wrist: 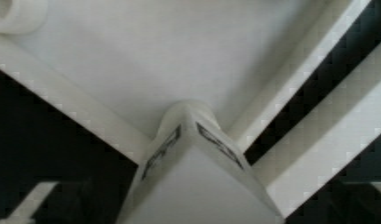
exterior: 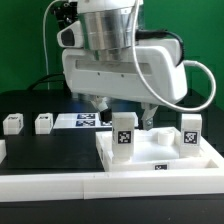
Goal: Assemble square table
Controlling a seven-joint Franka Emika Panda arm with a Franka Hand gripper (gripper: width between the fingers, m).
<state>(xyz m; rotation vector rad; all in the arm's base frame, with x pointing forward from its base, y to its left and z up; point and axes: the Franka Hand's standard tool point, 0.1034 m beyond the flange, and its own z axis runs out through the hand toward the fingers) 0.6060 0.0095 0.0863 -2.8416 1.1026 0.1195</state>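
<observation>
Exterior view: gripper (exterior: 123, 110), jaws spread, hangs just above a leg (exterior: 122, 137) standing upright on the white tabletop (exterior: 150, 162); a second leg (exterior: 190, 133) stands toward the exterior view's right.

Two legs (exterior: 122, 135) stand on the top (exterior: 160, 162) at the exterior view's right. Two loose legs (exterior: 43, 123) sit left on the table (exterior: 50, 150), beside the marker board (exterior: 80, 121).

Marker board (exterior: 78, 121), white rails (exterior: 50, 185), black table (exterior: 50, 150)
</observation>
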